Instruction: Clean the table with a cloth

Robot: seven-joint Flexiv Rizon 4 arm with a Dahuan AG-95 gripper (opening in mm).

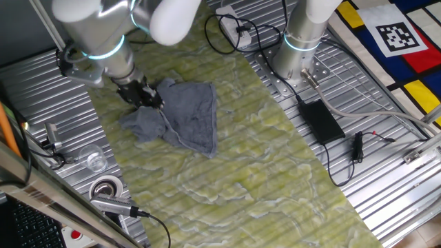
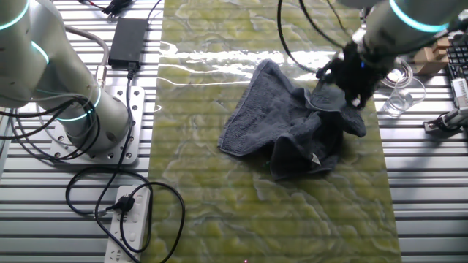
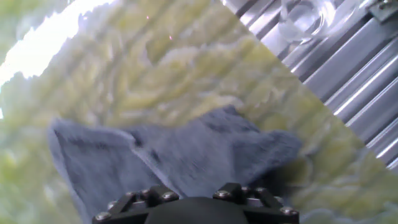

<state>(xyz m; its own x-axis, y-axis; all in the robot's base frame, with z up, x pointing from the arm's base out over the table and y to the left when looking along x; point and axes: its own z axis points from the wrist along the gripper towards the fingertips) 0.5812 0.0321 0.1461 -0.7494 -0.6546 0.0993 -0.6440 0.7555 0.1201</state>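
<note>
Gripper: at the left of one fixed view, black fingers open above the cloth; the jaws are apart with no fabric between them, so it is hovering over the cloth rather than holding it.
Clear glass: stands on the ribbed metal panel left of the mat, apart from the cloth and off the surface to be wiped.
Tape roll: lies on the same panel nearer the camera, also clear of the wiping path.
Cloth: blue-grey, crumpled, lying on the upper-left part of the table just right of the gripper; no edge is in the grasp, so it is not yet ready for dragging across as a wipe.
Table: yellow-green marbled strip running diagonally between the metal panels; most of it to the right of the cloth is bare, so most of the wiping seems yet to come.
Power brick: black, on the panel right of the table, its cable running past the second arm's base.
Hand view: blurred; shows cloth spread below the fingers but not the jaw gap.
</note>
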